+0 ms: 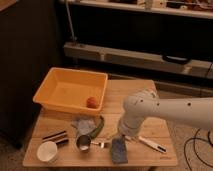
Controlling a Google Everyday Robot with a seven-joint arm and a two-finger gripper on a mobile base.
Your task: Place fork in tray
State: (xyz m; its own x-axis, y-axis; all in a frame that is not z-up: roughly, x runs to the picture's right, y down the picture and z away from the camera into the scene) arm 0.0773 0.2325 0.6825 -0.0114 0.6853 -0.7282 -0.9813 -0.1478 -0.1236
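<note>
Fork (pixel 102 144) lies just beside the tool (pixel 116 136), between it and the metal cup (pixel 83 142); the tool's state I cannot tell. Best to pinch the slim handle squarely, lift clear, then cross to the tray (pixel 66 90).

The fork (pixel 101 144) lies between the metal cup (pixel 83 142) and the tool (pixel 113 137), before the tray (pixel 62 90).

A matt wooden bench (pixel 50 122) is carrying a shiny metal cup (pixel 83 142). Just right of the cup, a silvery metal fork (pixel 101 144) is glinting and the smooth white arm (pixel 165 110) is hanging its tool (pixel 114 136); behind the cup, a smooth plastic tray (pixel 67 90) is sitting.
</note>
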